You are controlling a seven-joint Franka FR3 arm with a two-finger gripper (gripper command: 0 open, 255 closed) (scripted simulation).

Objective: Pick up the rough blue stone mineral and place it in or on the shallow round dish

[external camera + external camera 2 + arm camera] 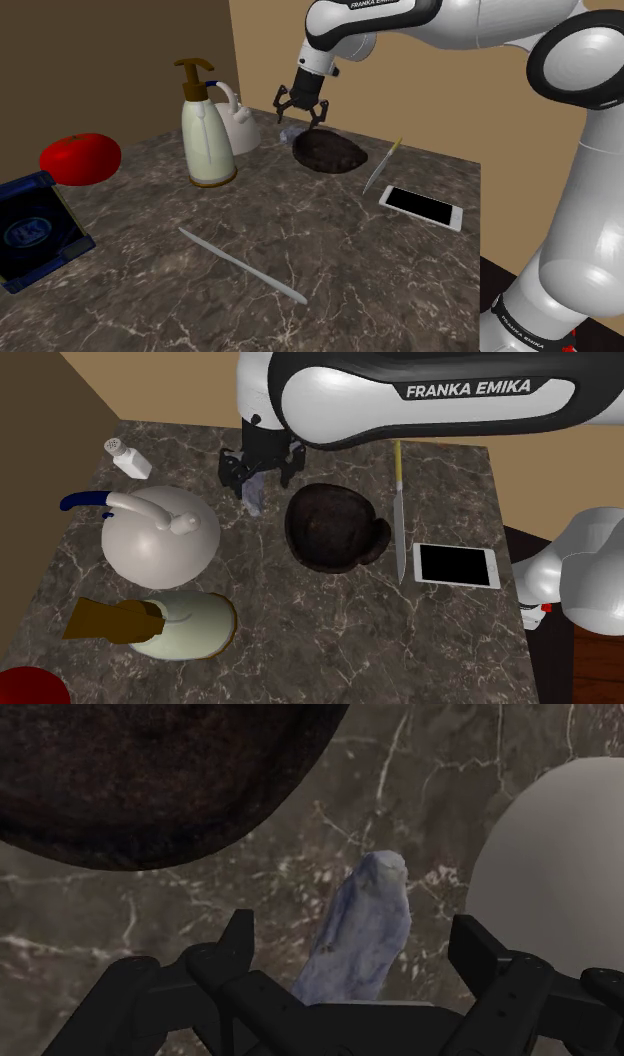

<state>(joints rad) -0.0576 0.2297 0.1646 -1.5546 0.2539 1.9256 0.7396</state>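
My jaws are released, spread wide, and hang just above the rough pale-blue stone (365, 932), one finger to either side of it and neither touching it. The stone is a long, lumpy piece, blue-grey with lighter flecks, narrowing to a blunt tip at the end pointing away from me. It lies flat on the dark veined marble surface (300, 230), in the gap between the white rounded kettle (241, 128) and the shallow round dark-brown dish (330, 152), near both.

Going from the shoulder view's left: a dark blue box (35, 230) sits at the surface's left edge. Beside it is a red tomato-like ball (80, 158). Next comes a cream pump bottle with a brown pump head (207, 140), upright and just in front of the kettle. Then the stone under me, then the dish close against the tan back wall. To the right of the dish a slim knife with a yellowish handle (383, 165) lies on the surface, and a white phone with a black screen (422, 207) lies flat near the right edge.

The widest open stretch is the front middle of the surface, crossed by one thin grey rod (243, 265). Room is tightest beside the stone, with the kettle's body bulging close to one of my fingers.
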